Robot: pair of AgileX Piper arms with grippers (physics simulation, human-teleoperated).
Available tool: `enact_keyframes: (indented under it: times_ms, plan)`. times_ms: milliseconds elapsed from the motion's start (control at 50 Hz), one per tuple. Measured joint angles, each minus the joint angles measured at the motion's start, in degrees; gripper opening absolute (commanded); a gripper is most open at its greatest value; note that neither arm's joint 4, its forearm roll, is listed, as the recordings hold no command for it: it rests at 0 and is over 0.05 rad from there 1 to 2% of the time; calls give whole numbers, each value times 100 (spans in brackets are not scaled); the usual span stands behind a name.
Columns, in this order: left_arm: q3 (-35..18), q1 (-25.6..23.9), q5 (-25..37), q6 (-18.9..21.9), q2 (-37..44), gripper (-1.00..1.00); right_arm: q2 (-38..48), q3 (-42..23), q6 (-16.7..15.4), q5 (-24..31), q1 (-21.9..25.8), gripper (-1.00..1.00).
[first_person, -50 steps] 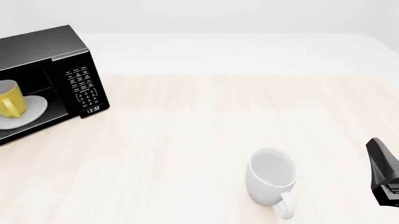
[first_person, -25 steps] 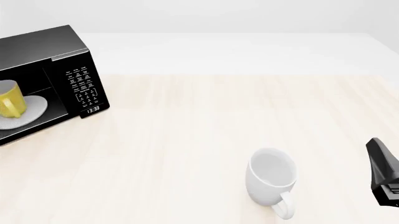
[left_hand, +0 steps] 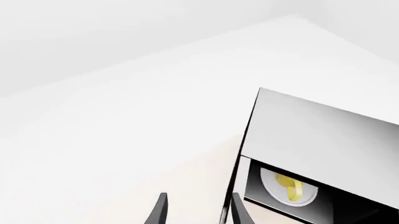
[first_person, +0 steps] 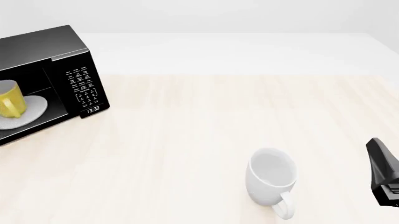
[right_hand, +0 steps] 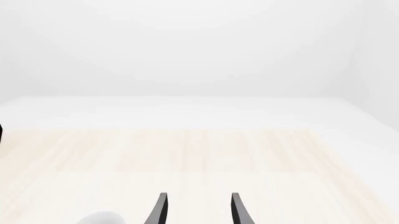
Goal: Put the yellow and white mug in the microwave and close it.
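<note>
1. Yellow and white mug (first_person: pixel 10 104) sits on the turntable inside the open microwave (first_person: pixel 56 70), at nine o'clock, unmoved since earlier.
2. White mug (first_person: pixel 272 182) stands on the desk (first_person: pixel 206 121) at five o'clock.
3. Left pincer (left_hand: pixel 195 211) and right pincer (right_hand: pixel 197 211) both gape, empty.

**A:** What shows of the left arm?

**B:** Only the left jaws, at six o'clock in the left wrist view. They are two slim black fingers (left_hand: pixel 160 211), blade-shaped, each narrowing to a point. A faint grey sheen runs along their edges.

**A:** And the right jaws?

**B:** The same pattern, again at six o'clock in the right wrist view. It is a matching pair of smooth black fingers (right_hand: pixel 238 210), gently curved and tapering.

**A:** Anything in the front view?

**B:** A piece of the right arm (first_person: pixel 381 165) at four o'clock, cut off by the frame. It is an angular matte-black housing, wedge-like on top, with a small pale grey slotted detail low on it.
</note>
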Motion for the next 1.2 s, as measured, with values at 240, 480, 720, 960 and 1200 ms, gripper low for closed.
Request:
enact_keyframes:
  times_ms: [240,480,720,960,1200]
  plan:
    - [-12,464,-71,54,322,100,0,0,0,0,0,100]
    - [109,934,-251,282,665,100,0,0,0,0,0,100]
    - [372,1420,-643,582,1056,100,0,0,0,0,0,100]
    - [684,1682,-1031,842,1538,100,0,0,0,0,0,100]
    - [925,1669,-1308,998,1976,100,0,0,0,0,0,100]
